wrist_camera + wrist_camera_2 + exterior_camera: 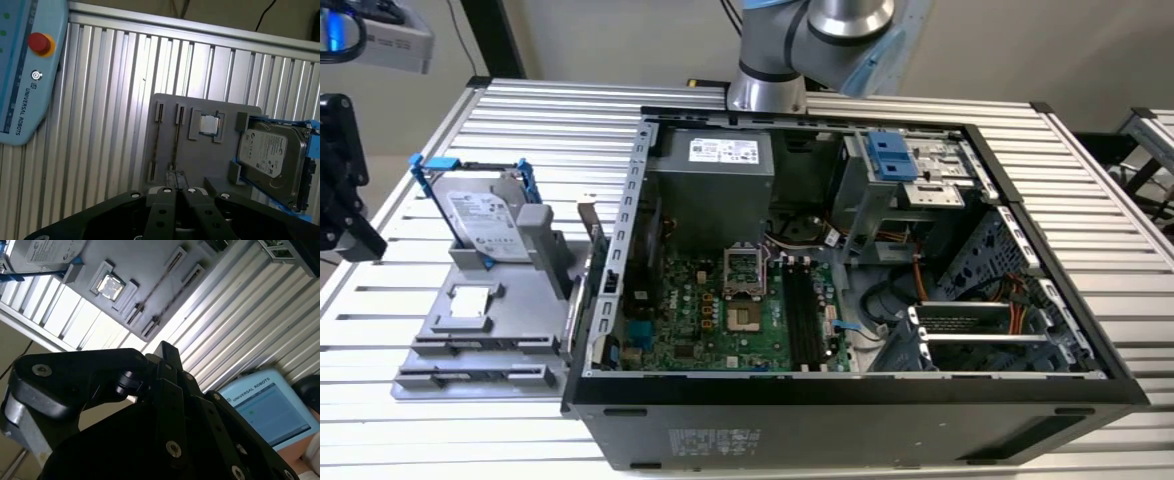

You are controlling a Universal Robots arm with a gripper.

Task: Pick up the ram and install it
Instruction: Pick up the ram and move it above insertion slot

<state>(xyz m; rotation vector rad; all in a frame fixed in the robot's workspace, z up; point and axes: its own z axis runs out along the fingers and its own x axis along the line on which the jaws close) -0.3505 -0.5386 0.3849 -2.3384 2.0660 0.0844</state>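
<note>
Exterior view, layout: your open computer case point(854, 415) stands on the slatted table point(1121, 200). The grey fixture tray point(520, 325) lies just beside it, on the exterior view's left.
Exterior view, slots: long black memory slots point(803, 320) sit deep on the motherboard point(707, 320), walled in by the case's sides.
First wrist view, ram: the ram point(157, 142) looks to stand on edge, a thin dark stick in a long holder point(159, 111) at the tray's end away from the hard drive point(272, 155). A second stick point(174, 140) runs just beside it, and the processor point(209, 125) lies between the sticks and the drive.
First wrist view, gripper: the gripper point(175, 176) hangs above that end, fingers drawn together, gripping nothing.
First wrist view, handling: judge the ram light, stiff and fragile. Pinch its flat faces at mid-length, off the contacts.
Second wrist view, obstacles: the second stick and the holder's end clips point(176, 259) crowd your grip. The teach pendant point(270, 410) lies well apart.
</note>
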